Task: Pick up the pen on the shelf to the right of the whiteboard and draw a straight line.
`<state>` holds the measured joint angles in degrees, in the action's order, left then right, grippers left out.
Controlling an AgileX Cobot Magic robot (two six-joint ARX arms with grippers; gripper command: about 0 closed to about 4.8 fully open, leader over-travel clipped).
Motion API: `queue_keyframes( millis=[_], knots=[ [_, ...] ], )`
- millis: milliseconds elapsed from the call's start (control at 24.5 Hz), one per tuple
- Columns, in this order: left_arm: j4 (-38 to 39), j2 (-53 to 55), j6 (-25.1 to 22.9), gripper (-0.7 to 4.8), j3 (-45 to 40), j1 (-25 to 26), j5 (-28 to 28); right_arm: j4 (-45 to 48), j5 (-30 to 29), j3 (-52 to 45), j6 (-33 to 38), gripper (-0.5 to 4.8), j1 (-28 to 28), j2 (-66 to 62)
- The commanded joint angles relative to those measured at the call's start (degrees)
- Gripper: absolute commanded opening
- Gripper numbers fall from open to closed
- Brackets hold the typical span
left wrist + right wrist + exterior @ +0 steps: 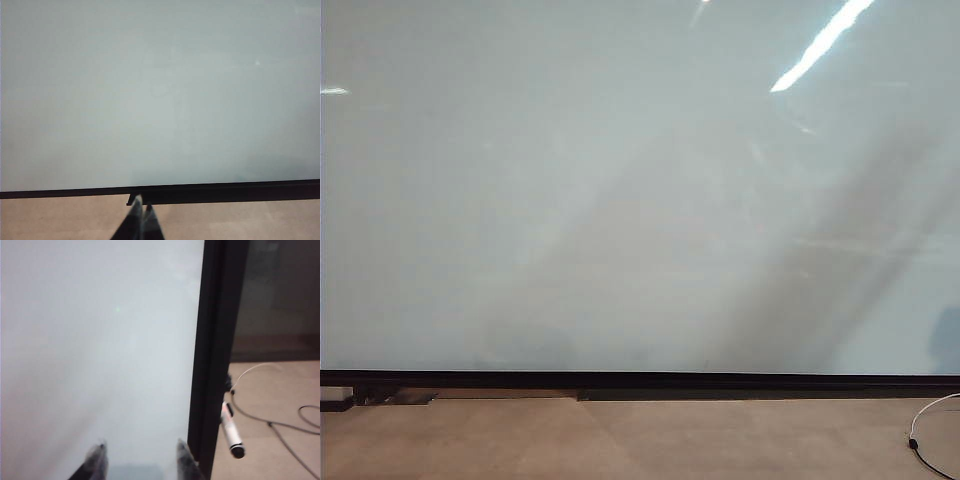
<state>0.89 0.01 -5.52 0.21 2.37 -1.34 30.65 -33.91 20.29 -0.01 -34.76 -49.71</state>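
The pen (231, 430) lies just beyond the whiteboard's (100, 340) black edge; no line is drawn yet. The right claw (139, 460), spread and empty before the board, should swing past that edge and straddle the barrel squarely. The left claw (140, 216), pressed together, idles below the board.

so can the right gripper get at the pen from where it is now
Probably yes. In the right wrist view the right gripper is open in front of the whiteboard, and the pen lies just past the board's black edge with nothing covering it. It would have to shift sideways past that edge.
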Motion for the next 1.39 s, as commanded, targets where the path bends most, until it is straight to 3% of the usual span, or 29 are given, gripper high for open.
queue_keyframes(
  millis=[41, 245, 286, 491, 613, 736, 1390],
  knots=[
    [-0.5, 0.0, 0.1, -0.05, 0.2, 0.0, 0.0, 11.0, -3.7, 0.8, -0.6, 2.10, -2.0, -9.7],
    [-0.5, 0.0, 0.1, -0.05, 0.2, 0.0, 0.0, 17.7, -8.0, 5.2, -0.1, 2.14, -8.1, -21.2],
    [-0.5, 0.0, 0.1, -0.05, 0.2, 0.0, 0.0, 21.4, -11.1, 6.5, 0.0, 2.40, -9.4, -24.7],
    [-0.5, 0.0, 0.1, -0.05, 0.2, 0.0, 0.0, 26.3, -17.3, 12.8, 0.0, 2.76, -9.2, -39.4],
    [-0.5, 0.0, 0.0, -0.05, 0.2, 0.0, -0.1, 35.4, -17.3, 14.0, 0.0, 2.76, -9.2, -47.3],
    [-0.5, 0.0, 0.0, -0.05, 0.2, 0.0, -0.2, 43.0, -17.3, 16.0, 3.0, 3.12, -9.3, -54.8],
    [-0.5, 0.0, 0.0, -0.05, 0.2, 0.0, -0.1, 45.4, -21.4, 25.7, 3.2, 3.15, -6.1, -68.5]
  ],
)
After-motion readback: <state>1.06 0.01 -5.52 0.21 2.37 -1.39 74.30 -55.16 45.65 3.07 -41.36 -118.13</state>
